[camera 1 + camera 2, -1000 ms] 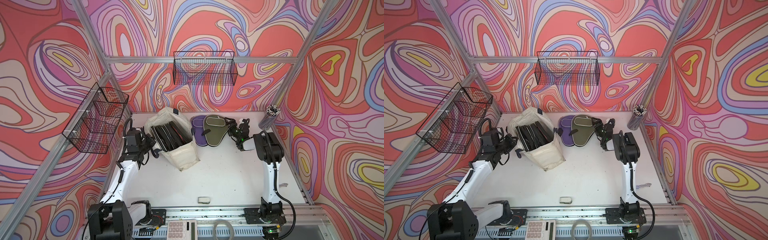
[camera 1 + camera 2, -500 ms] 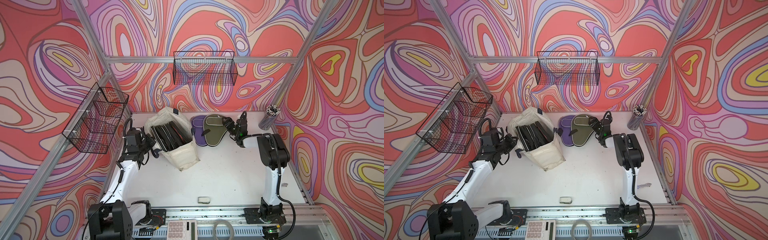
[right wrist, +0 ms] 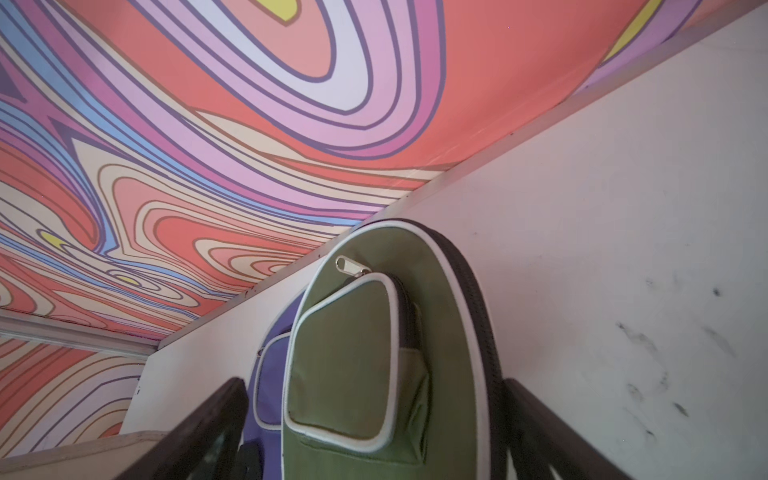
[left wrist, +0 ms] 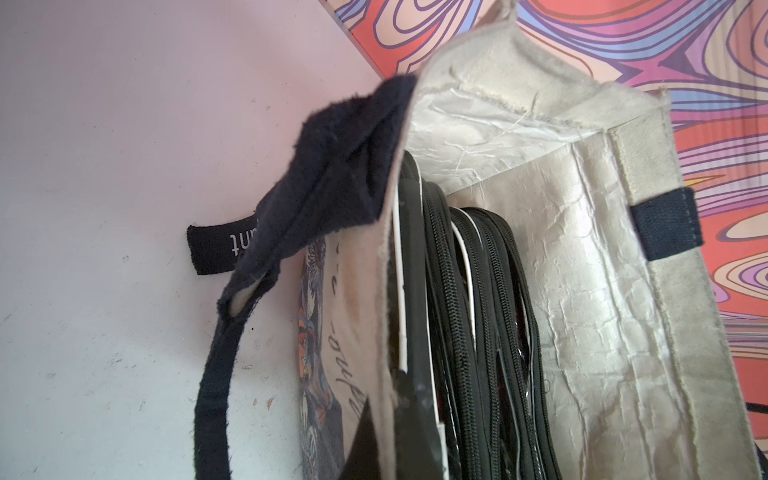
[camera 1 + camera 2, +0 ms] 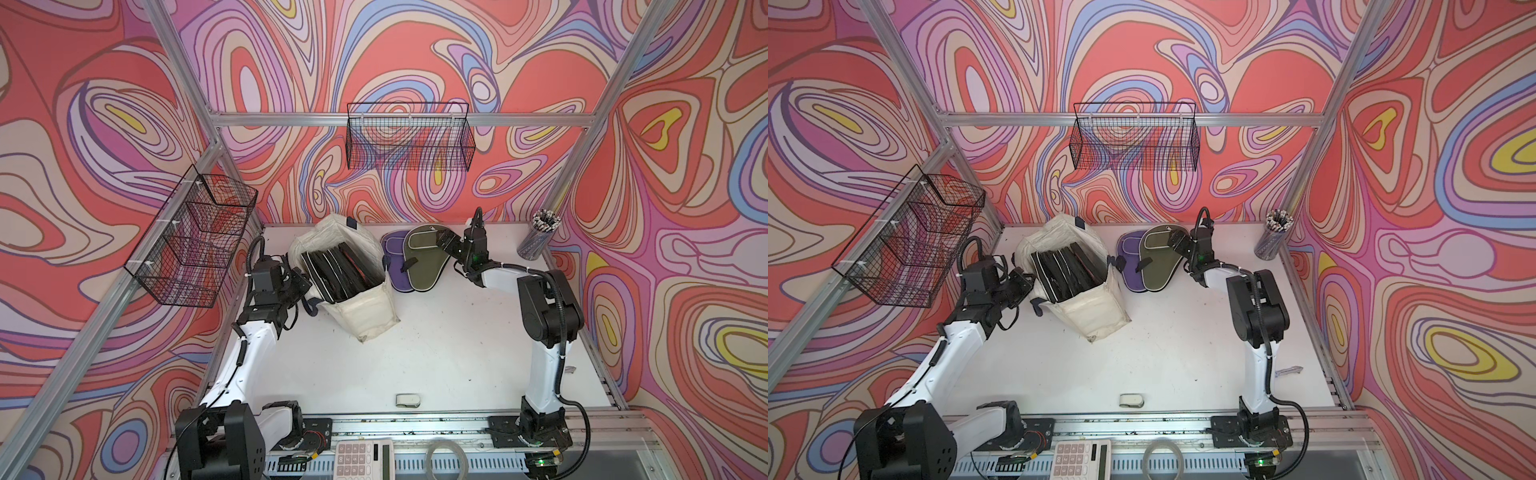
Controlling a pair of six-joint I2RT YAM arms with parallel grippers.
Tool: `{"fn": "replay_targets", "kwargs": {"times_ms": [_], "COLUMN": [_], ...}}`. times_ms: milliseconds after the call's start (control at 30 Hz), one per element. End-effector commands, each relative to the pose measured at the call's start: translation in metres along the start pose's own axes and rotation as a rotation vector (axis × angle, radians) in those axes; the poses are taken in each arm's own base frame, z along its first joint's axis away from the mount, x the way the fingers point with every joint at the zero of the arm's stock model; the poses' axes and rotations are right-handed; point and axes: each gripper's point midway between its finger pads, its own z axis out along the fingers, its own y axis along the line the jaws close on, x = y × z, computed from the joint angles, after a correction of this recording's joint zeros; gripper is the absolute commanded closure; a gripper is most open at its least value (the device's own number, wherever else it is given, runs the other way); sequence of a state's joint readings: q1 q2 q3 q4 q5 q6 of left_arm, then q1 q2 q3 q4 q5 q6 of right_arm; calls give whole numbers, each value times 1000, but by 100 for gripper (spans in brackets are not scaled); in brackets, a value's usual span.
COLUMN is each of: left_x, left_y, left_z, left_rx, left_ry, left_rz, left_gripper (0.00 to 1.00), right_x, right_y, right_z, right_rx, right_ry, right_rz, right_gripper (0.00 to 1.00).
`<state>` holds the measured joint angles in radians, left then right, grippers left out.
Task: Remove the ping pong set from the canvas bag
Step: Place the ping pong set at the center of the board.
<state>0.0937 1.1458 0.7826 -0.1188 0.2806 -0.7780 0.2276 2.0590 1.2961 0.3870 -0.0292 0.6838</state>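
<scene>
Canvas bag (image 5: pixel 368 309): stands upright with its mouth open, pressed right against my left gripper (image 5: pixel 300 286). Its cream side shows in both top views (image 5: pixel 1096 309).
Left gripper: closed on the bag. In the left wrist view I see its dark fingers (image 4: pixel 415 424) pinching the bag's near wall, one inside and one outside.
Navy strap handle (image 4: pixel 332 174): flopped over the rim just ahead of the left gripper. A loop with white lettering sticks out sideways, and the rest hangs down outside the bag.
Black zippered cases (image 5: pixel 336 270): packed on edge inside the bag, directly ahead of the left gripper's fingers. Zips and white piping show in the wrist view (image 4: pixel 469 311).
Right gripper (image 5: pixel 441 241): jaws spread wide, well apart from the bag. I see nothing held.
Green paddle case (image 5: pixel 424 266): tipped up a little at the right gripper. In the right wrist view it (image 3: pixel 374 353) runs between the two fingers (image 3: pixel 199 428). I can't tell whether either one touches it.
Purple paddle case (image 5: pixel 392 257): underneath the green one, sticking out on the bag's side, between the right gripper and the bag.
Pencil cup (image 5: pixel 538 241): on the right gripper's side away from the bag, near the wall.
</scene>
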Motion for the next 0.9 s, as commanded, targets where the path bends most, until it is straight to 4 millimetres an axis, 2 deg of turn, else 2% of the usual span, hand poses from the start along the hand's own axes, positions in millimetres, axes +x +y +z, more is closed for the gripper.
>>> {"fn": "replay_targets", "kwargs": {"times_ms": [0, 367, 467, 533, 767, 867], "left_x": [-9, -9, -9, -9, -9, -9], "left_y": [-6, -6, -6, -6, -6, -8], "left_z": [-7, -9, -8, -7, -7, -9], "left_rx": [23, 23, 26, 26, 29, 34], "left_ry": [-43, -48, -46, -46, -44, -46], "left_rz": [12, 13, 12, 10, 8, 11], "left_gripper": [100, 100, 100, 100, 100, 100], "right_x": [-2, -6, -9, -11, -30, -35], "right_y": [-5, -18, -13, -1, 84, 113], "right_z": [1, 5, 1, -4, -38, -56], "right_rx": [38, 151, 163, 146, -10, -52], "right_ry": [-3, 15, 6, -2, -44, -46], "right_rz": [-37, -132, -178, -210, -317, -347], "right_gripper": [2, 2, 2, 2, 2, 2]}}
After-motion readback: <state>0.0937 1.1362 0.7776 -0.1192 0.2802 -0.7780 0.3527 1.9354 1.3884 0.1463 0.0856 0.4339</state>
